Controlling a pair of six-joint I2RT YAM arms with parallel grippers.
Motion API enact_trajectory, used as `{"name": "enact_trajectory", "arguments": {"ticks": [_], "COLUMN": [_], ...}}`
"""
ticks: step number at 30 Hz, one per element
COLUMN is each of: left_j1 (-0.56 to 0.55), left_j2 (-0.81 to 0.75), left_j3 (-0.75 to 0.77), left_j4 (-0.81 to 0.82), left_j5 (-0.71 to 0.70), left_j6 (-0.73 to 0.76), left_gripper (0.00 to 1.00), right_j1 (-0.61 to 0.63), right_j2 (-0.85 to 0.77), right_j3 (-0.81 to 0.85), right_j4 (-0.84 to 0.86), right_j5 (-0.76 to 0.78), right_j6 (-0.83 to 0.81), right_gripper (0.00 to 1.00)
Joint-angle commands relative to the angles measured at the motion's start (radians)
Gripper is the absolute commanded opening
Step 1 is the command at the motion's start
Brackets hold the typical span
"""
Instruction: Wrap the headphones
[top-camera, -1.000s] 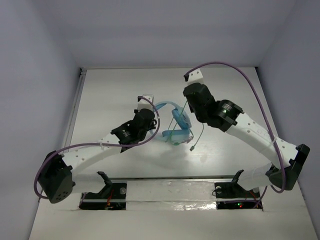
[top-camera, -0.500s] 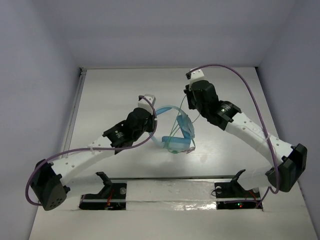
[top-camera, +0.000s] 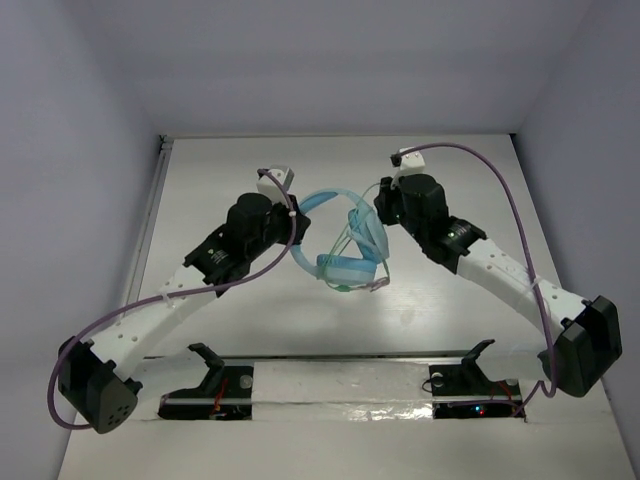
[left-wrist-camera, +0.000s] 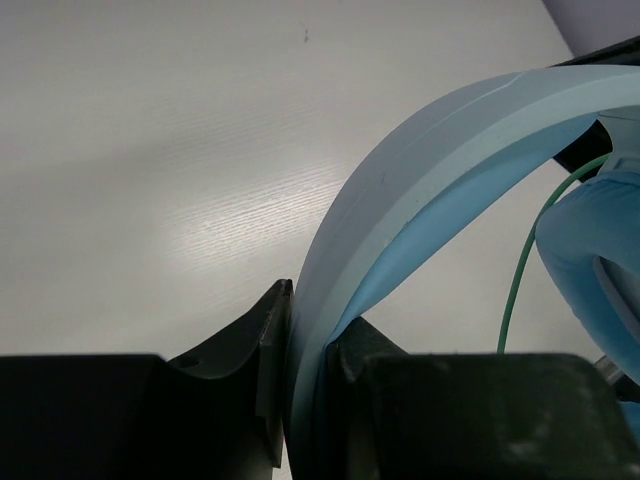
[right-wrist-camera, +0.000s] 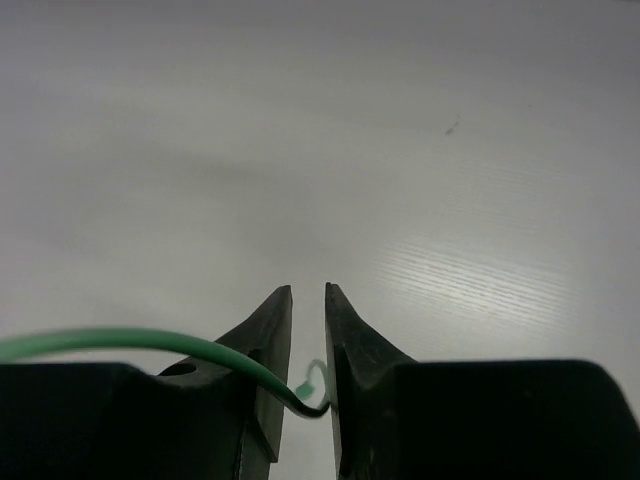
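- Top view: light blue over-ear headphones (top-camera: 345, 268) sit over mid-table, between the two grippers.
- The thin arched headband (top-camera: 325, 196) runs toward the far side. The two round padded ear cups (top-camera: 366, 238) sit close together at the near-right end.
- The thin pale green cord (top-camera: 346, 236) loops loosely around the cups. I can't trace its full path from here.
- The left gripper (top-camera: 296, 222) is at the headband's left end and the right gripper (top-camera: 378, 208) is just right of the cups. Both sets of fingertips are hidden under the wrists.
- Thick purple cables (top-camera: 512, 205) arc over both arms above the white table (top-camera: 220, 165).
- Left wrist view: the left gripper (left-wrist-camera: 305, 345) has its jaws pinching the headband (left-wrist-camera: 430, 170) edge-on. The cord (left-wrist-camera: 520, 270) and part of a cup (left-wrist-camera: 590, 240) are cut off at right.
- Right wrist view: the right gripper (right-wrist-camera: 308, 330) has its jaws almost together, with a slit left at the tips. The cord (right-wrist-camera: 150, 340) crosses the left finger and lies loose in the gap lower down. Only bare table (right-wrist-camera: 450, 150) lies beyond.
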Motion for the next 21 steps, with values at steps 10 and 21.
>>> {"name": "enact_trajectory", "arguments": {"ticks": [10,21], "left_j1": [0.047,0.101], "left_j2": [-0.075,-0.077], "left_j3": [0.133,0.145], "left_j4": [0.16,0.204], "left_j5": [0.165,0.271], "left_j6": [-0.107,-0.166], "left_gripper": [0.0,0.0], "right_j1": [-0.122,-0.18], "right_j2": [-0.025,0.013], "right_j3": [-0.162,-0.253], "right_j4": [0.451,0.687], "right_j5": [-0.44,-0.652], "right_j6": [0.101,0.17], "right_gripper": [0.32,0.1]}}
